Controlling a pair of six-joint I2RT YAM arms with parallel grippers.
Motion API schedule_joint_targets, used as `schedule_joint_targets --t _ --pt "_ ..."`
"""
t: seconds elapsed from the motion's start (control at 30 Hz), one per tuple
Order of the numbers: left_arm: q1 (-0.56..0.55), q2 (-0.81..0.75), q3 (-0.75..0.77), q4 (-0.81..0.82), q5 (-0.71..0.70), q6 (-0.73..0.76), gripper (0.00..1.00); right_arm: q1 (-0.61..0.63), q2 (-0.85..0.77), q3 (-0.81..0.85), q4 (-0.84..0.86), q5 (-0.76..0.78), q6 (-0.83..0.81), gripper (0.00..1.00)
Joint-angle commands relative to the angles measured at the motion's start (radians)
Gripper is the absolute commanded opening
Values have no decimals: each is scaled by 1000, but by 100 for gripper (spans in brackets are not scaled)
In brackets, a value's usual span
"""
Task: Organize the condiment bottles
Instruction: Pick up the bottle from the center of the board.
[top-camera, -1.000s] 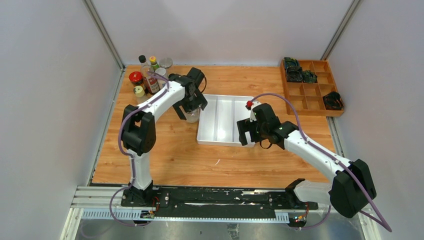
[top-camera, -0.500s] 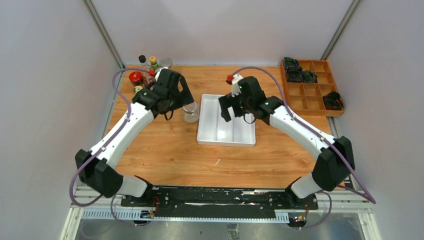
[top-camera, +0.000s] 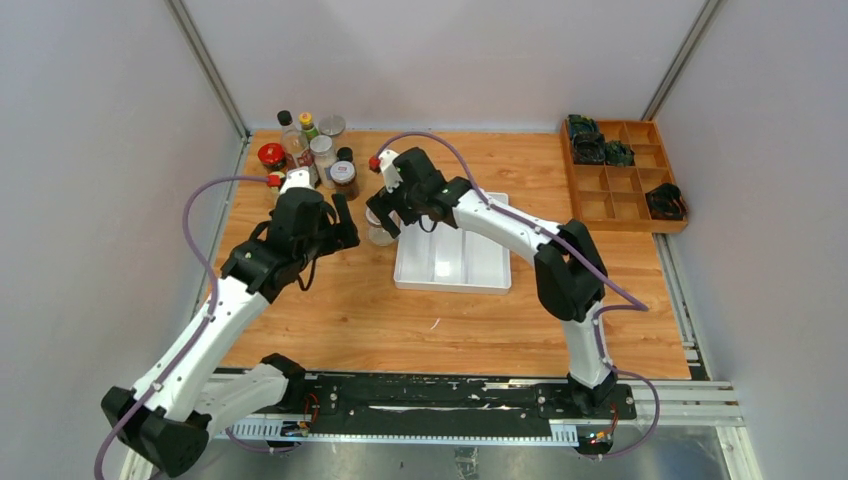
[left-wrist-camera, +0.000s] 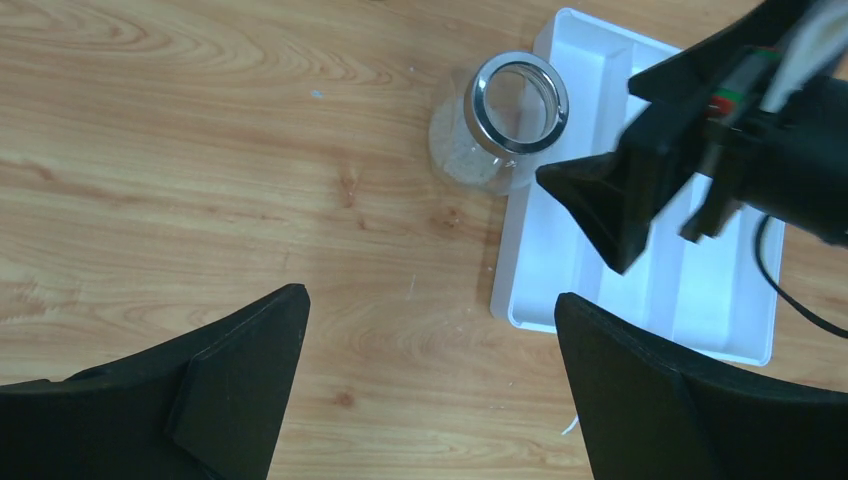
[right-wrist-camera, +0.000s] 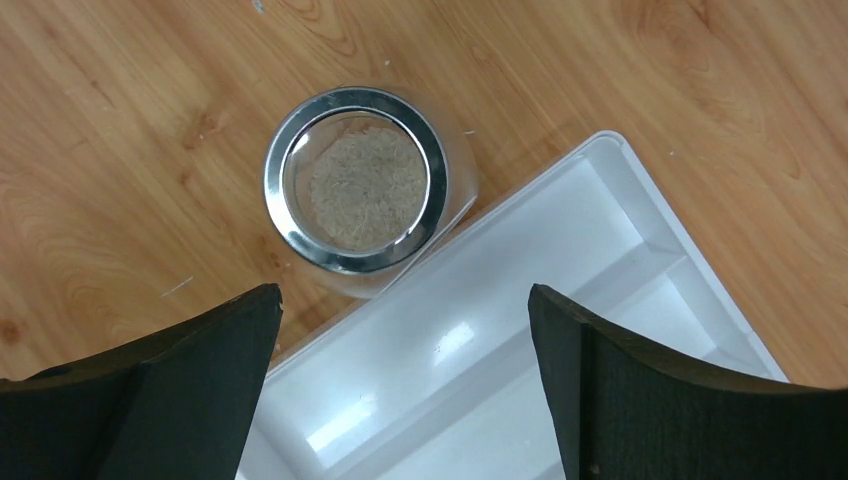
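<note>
Condiment jar of clear glass with a silver rim is left standing on the wooden table, just beside the left wall of the white divided plastic tray and not in it. The left gripper, close at the jar a second ago, is now drawn back, fingers spread and empty. The right gripper, lately over the tray, is brought above the jar, fingers wide apart and not touching it. A hand-over is judged to be under way, with the jar not yet sorted. The remaining bottles are grouped at the far left corner, their labels too small to be read. Whether the rim is closed by a clear lid cannot be told.
</note>
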Motion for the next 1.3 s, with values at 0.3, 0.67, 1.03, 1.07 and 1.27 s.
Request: schedule_joint_targets --t 0.3,0.67,1.03,1.07,1.27 --pt "0 -196 -208 -30 29 10 100 17 120 98 182 -25 -3 100" --pt "0 -174 -227 -28 16 11 100 20 182 172 149 -106 7 100" --pt "0 -157 -259 5 23 -6 100 34 214 170 114 -85 -4 93" --pt "0 -156 -262 8 24 -6 100 34 211 163 115 -83 -4 92" --pt "0 -151 -265 20 32 -13 100 35 199 136 113 -68 -3 83"
